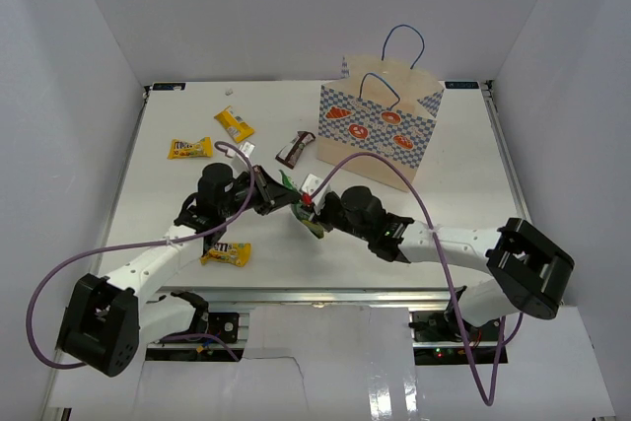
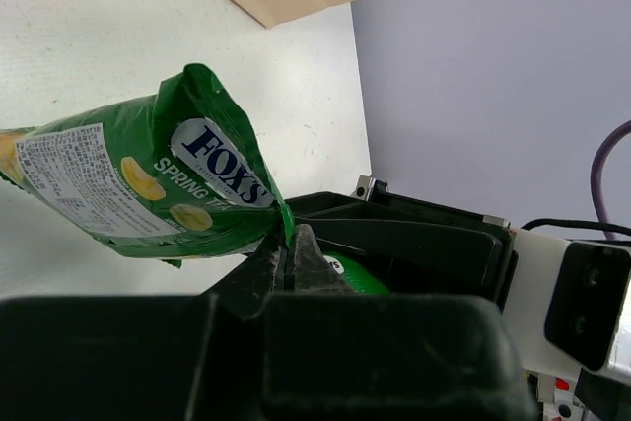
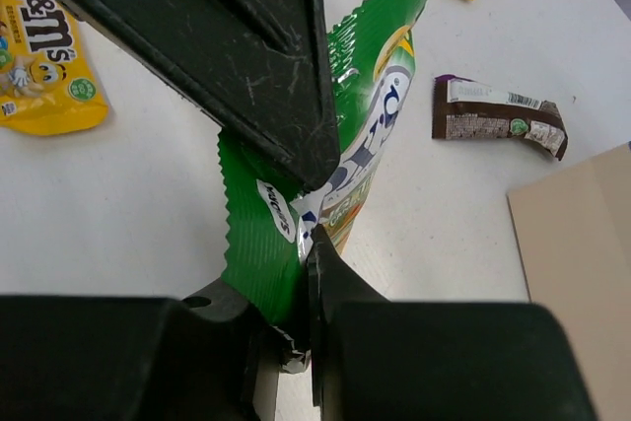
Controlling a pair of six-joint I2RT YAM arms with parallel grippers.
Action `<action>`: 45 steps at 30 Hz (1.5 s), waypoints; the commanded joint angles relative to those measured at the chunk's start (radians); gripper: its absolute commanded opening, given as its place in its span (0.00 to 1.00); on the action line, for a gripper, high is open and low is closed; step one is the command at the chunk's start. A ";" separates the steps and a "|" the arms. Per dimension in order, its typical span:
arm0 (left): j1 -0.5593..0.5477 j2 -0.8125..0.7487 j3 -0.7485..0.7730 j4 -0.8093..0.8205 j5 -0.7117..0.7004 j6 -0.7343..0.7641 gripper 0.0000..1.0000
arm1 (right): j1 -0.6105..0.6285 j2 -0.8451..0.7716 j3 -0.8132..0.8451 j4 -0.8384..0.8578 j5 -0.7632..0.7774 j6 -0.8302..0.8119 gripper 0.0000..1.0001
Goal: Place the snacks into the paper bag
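Note:
A green-yellow snack bag (image 2: 148, 184) hangs above the table between both arms. My left gripper (image 2: 288, 244) is shut on one crimped edge of it. My right gripper (image 3: 308, 244) is shut on the same end of the bag (image 3: 261, 244). In the top view the two grippers (image 1: 284, 194) (image 1: 314, 206) meet just left of the upright paper bag (image 1: 380, 135), with the green bag (image 1: 315, 227) showing between them. Three yellow packs (image 1: 190, 148) (image 1: 234, 125) (image 1: 226, 254) and a dark brown bar (image 1: 295, 148) lie on the table.
The paper bag's tan wall (image 3: 582, 263) stands close on the right of the right wrist view. White walls enclose the table on three sides. Purple cables loop over both arms. The brown bar (image 3: 498, 120) lies between the grippers and the paper bag.

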 commanded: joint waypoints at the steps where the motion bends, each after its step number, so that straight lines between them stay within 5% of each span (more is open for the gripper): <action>1: -0.004 -0.063 0.056 0.053 0.064 -0.012 0.00 | -0.036 -0.029 0.060 0.002 -0.029 -0.006 0.08; 2: -0.004 -0.069 0.061 0.052 0.050 -0.013 0.00 | -0.044 -0.034 0.073 -0.015 -0.064 -0.009 0.08; 7: -0.004 -0.121 0.103 0.015 -0.025 0.001 0.70 | -0.154 -0.080 0.149 -0.255 -0.412 -0.104 0.08; 10: -0.002 -0.174 0.182 -0.086 -0.112 0.063 0.86 | -0.223 -0.109 0.205 -0.374 -0.616 -0.165 0.08; 17: -0.001 -0.270 0.384 -0.443 -0.364 0.248 0.90 | -0.280 -0.186 0.381 -0.586 -0.758 -0.343 0.08; 23: -0.001 -0.422 0.340 -0.606 -0.641 0.213 0.96 | -0.360 -0.184 0.686 -0.634 -0.757 -0.368 0.08; 32: 0.001 -0.539 0.177 -0.752 -0.738 0.019 0.94 | -0.783 0.029 1.211 -0.631 -0.792 -0.229 0.08; 40: 0.001 -0.547 0.166 -0.882 -0.793 -0.031 0.94 | -0.899 0.072 1.099 -0.635 -0.891 -0.250 0.08; 45: 0.001 -0.534 0.166 -1.091 -0.899 -0.267 0.93 | -0.908 0.070 0.980 -0.643 -0.859 -0.321 0.08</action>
